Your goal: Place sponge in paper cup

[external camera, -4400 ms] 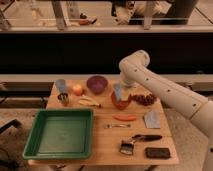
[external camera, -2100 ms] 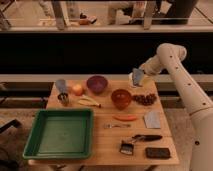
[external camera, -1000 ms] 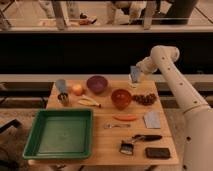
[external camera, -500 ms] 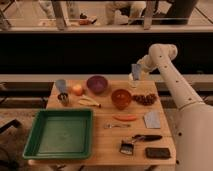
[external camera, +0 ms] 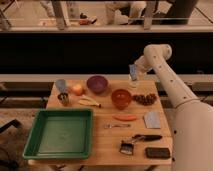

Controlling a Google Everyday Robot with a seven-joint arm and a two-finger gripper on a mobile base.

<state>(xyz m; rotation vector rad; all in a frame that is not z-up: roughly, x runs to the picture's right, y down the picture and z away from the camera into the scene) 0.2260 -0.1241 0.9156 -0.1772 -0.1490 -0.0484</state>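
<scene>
Presently, the gripper [external camera: 134, 76] hangs above the back edge of the light wooden table [external camera: 106, 141], towards its right end. It sits on the end of the white arm [external camera: 165, 85], which reaches in from the right. Claw pressed together, pinching a small pale blue rectangular sponge [external camera: 132, 70], which is clear of the tabletop.

The small pale blue-grey tapered paper cup [external camera: 61, 85] stands upright at the back left corner of the table, well apart from the gripper. Just in front of it is a short shiny metal cup [external camera: 63, 98]. A round orange-pink fruit [external camera: 77, 89] sits just to the right of the paper cup.

Back row, moving right: a purple round bowl [external camera: 97, 83], then an orange round bowl [external camera: 121, 98] slightly nearer the front. A dark red cluster of small fruit [external camera: 145, 98] lies beside the orange bowl, below the gripper and slightly to the right of it. A pale yellow banana [external camera: 89, 102] lies in front of the purple bowl.

Front left: a large green rectangular plastic tray [external camera: 60, 134]; I see nothing in it.

Right half, middle: a slim orange carrot-like piece [external camera: 125, 118], a flat grey-blue rectangular pad [external camera: 152, 119], and a thin metal utensil [external camera: 117, 126].

Front right: a black-handled tool [external camera: 142, 137], a small brush [external camera: 126, 146] and a flat black rectangular object [external camera: 157, 152]. I cannot tell what that last one is.
</scene>
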